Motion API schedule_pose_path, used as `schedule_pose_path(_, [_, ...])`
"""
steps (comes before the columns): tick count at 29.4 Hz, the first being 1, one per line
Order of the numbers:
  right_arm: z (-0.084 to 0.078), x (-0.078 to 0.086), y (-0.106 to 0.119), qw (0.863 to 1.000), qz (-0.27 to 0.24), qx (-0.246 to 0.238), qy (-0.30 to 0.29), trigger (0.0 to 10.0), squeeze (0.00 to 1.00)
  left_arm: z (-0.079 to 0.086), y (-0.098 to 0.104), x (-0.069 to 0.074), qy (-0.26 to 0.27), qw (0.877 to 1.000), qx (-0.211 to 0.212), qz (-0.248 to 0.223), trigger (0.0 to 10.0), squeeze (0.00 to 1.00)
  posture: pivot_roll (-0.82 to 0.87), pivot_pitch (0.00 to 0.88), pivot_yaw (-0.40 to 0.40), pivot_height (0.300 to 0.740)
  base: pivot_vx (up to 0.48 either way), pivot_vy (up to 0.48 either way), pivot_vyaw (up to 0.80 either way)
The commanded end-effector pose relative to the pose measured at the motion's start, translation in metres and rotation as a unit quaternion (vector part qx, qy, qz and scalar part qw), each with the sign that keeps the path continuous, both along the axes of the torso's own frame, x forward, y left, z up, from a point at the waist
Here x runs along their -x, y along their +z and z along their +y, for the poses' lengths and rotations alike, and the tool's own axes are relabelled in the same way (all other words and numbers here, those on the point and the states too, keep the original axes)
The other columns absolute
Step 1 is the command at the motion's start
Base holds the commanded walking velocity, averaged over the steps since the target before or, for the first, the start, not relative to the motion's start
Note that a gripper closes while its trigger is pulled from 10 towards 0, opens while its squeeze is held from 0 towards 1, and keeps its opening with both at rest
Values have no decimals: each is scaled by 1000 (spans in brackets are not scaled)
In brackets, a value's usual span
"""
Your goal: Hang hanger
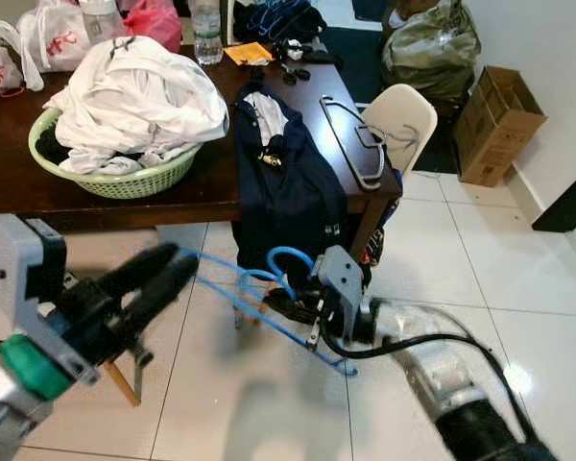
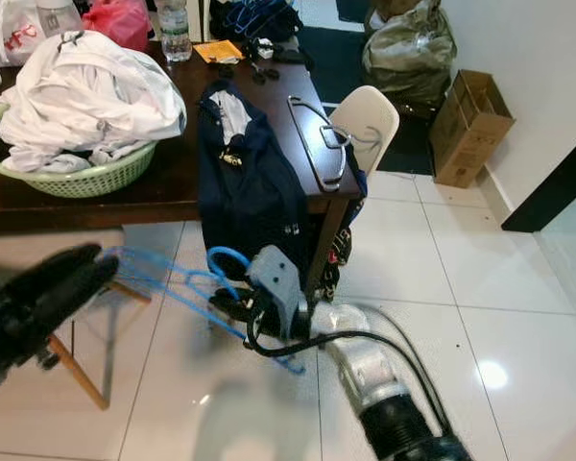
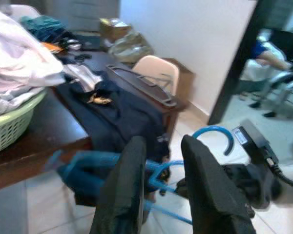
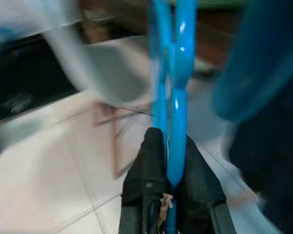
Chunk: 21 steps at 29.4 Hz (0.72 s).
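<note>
The blue hanger [image 1: 254, 298] is low over the white floor [image 1: 518, 279], just in front of the dark surface [image 1: 96, 178], pinched by the right pincer [image 4: 168, 161], whose black fingers are pressed together on its bar. Its hook curls up beside the navy jacket [image 1: 283, 192] draped off the surface's edge, and its long axis runs across toward the left pincer [image 3: 161, 185]. That one hovers near the far end of the frame, fingers spread, gripping nothing. I'd call this the carrying step: hanger in hand, not yet hung. The next move calls for finding a rail and turning the hook up and over it. A basket [image 1: 115, 178] of white laundry sits on the surface.
</note>
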State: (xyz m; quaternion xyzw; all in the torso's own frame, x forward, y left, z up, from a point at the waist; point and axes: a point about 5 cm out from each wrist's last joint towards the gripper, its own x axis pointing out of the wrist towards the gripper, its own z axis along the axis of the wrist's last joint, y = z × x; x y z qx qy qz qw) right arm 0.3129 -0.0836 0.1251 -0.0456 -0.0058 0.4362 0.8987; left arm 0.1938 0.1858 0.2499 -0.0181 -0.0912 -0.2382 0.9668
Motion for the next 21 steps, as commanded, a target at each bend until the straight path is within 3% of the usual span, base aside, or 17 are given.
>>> schedule_pose_path(1, [-11, -5, 0, 995, -12, -21, -93, 10000, 0, -5, -7, -3, 28, 1000, -14, 6, 10000, 0, 101, 118, 6, 740, 0, 0, 0])
schedule_pose_path(2, [-11, -5, 0, 995, -12, -21, -93, 10000, 0, -5, -7, -3, 28, 1000, -14, 6, 10000, 0, 101, 118, 6, 740, 0, 0, 0])
schedule_pose_path(5, [-22, -12, 27, 969, -71, -91, -217, 10000, 0, -18, -28, -3, 23, 996, -83, 35, 10000, 0, 91, 109, 8, 740, 0, 0, 0])
schedule_pose_path(8, [-25, -12, 37, 959, -92, -109, -246, 10000, 0, -24, -38, -1, 11, 992, -115, 47, 10000, 0, 85, 101, 6, 740, 0, 0, 0])
schedule_pose_path(9, [-26, -11, 49, 949, -125, -118, -266, 10000, 0, -25, -46, -2, 28, 989, -138, 51, 10000, 0, 80, 97, 4, 740, 0, 0, 0])
schedule_pose_path(10, [-26, -11, 49, 949, -125, -118, -266, 10000, 0, -25, -46, -2, 28, 989, -138, 51, 10000, 0, 80, 97, 4, 740, 0, 0, 0])
schedule_pose_path(11, [-25, -8, 58, 940, -153, -122, -278, 10000, 0, -23, -50, -9, 67, 984, -163, 38, 10000, 0, 78, 93, -4, 740, 0, 0, 0])
schedule_pose_path(13, [-24, -6, 64, 936, -170, -124, -283, 10000, 0, -22, -51, -13, 95, 979, -177, 26, 10000, 0, 79, 91, -5, 740, 0, 0, 0])
schedule_pose_path(18, [-21, -4, 64, 931, -185, -117, -293, 10000, 0, -20, -42, -29, 163, 976, -144, -5, 10000, 0, 82, 78, -21, 740, 0, 0, 0])
schedule_pose_path(19, [-21, -5, 64, 929, -184, -119, -300, 10000, 0, -14, -33, -36, 208, 971, -118, -23, 10000, 0, 81, 75, -23, 740, 0, 0, 0])
schedule_pose_path(20, [-21, -5, 64, 929, -184, -119, -300, 10000, 0, -14, -33, -36, 208, 971, -118, -23, 10000, 0, 81, 75, -23, 740, 0, 0, 0])
schedule_pose_path(21, [-23, -7, 66, 924, -183, -119, -315, 10000, 0, -9, -25, -43, 253, 961, -101, -42, 10000, 0, 79, 70, -24, 740, 0, 0, 0])
